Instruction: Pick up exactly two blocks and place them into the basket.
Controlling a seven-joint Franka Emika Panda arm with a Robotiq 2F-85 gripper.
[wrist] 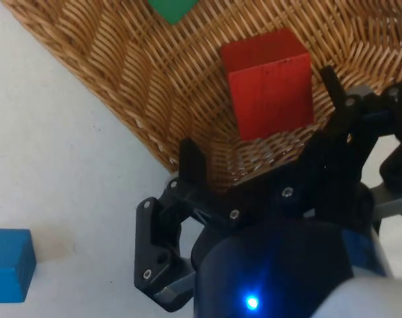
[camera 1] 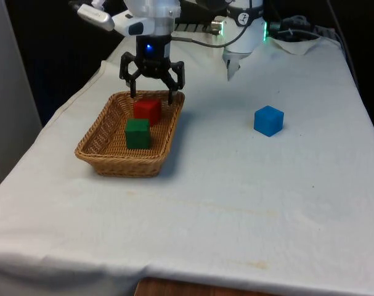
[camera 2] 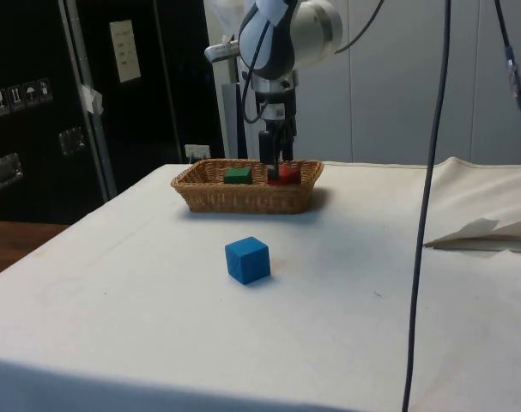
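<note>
A woven wicker basket holds a red block at its far end and a green block nearer the middle. My gripper hangs open just above the red block, its fingers spread wider than the block and holding nothing. A blue block lies on the cloth, apart from the basket, toward the front view's right.
White cloth covers the table, with open room around the blue block. Crumpled cloth and cables lie at the far end near the robot base. A cable hangs down in the side view.
</note>
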